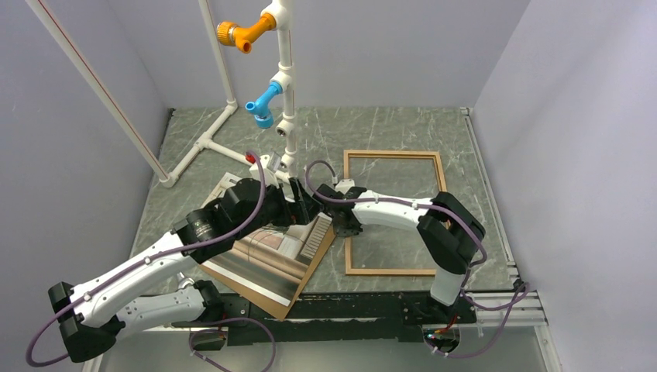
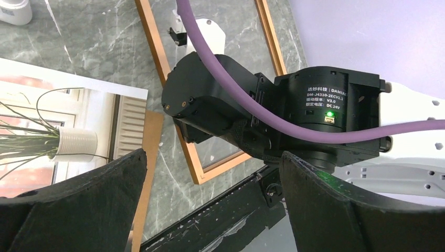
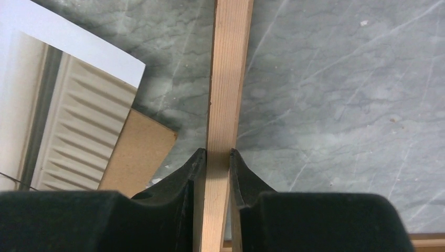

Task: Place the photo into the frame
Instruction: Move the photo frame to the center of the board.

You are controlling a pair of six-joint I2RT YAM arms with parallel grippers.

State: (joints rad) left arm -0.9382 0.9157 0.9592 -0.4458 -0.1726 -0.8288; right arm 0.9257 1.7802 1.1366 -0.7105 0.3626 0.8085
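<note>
Top external view: the photo (image 1: pixel 271 260) lies face up to the left of the frame (image 1: pixel 395 153), outside it and turned at an angle to it. It rests on a brown hardboard sheet (image 1: pixel 259 298) that shows beyond its lower edge and its corner nearest the frame. The frame lies flat on the bench (image 1: pixel 387 128), its opening showing the bench surface.

The right gripper (image 3: pixel 218 155) sits on the frame's left rail, jaws clenched on the wood from both sides. The left gripper (image 2: pixel 214 155) hangs just left of that rail, above the photo's frame-side end, jaws released and spread with nothing between them. The two wrists are close together there.

Assessment: insertion is not yet begun; the frame is being secured or repositioned.

Hazards:
- Pinch on one thin rail only. Lifting or dragging from this point may twist the frame or let the rail slip from the jaws.
- Hardboard corner lies just beside the gripped rail. Moving the frame leftward may catch it and shift the photo.
- Wrists crowded. Any left-arm descent risks contact with the right wrist or its cable.
- Photo is flat and glossy. Open jaws may skid across it instead of gripping.
</note>
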